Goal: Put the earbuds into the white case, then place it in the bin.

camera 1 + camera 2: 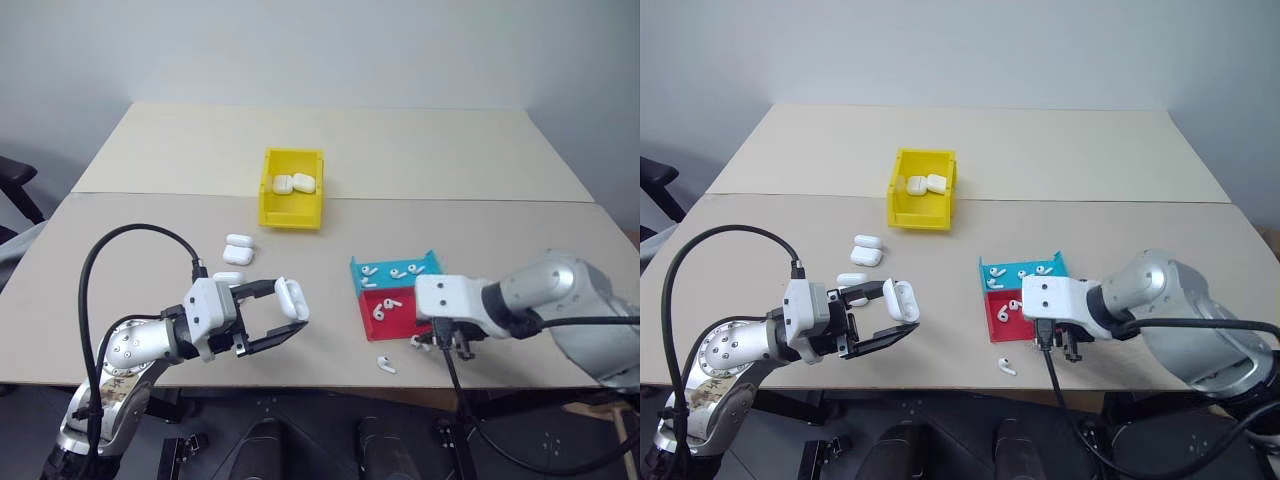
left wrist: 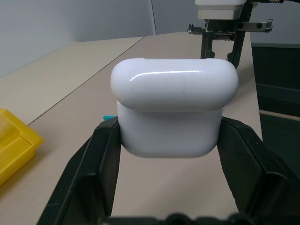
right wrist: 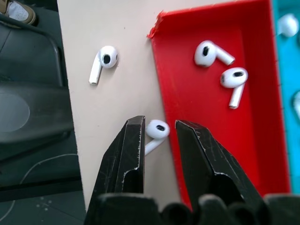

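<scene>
Glossy rounded white case point(image 2: 173, 110) clamped open-lidded in left gripper point(image 1: 268, 312), right gripper point(image 3: 159, 140) narrowly parted around tiny earbud point(image 3: 157, 131) beside shallow red tray point(image 3: 211, 117), no legible writing.

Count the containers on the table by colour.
yellow bin: 1
blue tray: 1
red tray: 1
Total: 3

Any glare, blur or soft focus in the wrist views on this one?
Left wrist view: a glare streak runs across the white case lid; the yellow bin behind looks soft. Right wrist view: earbuds in the red tray look crisp, each with small highlights.
</scene>
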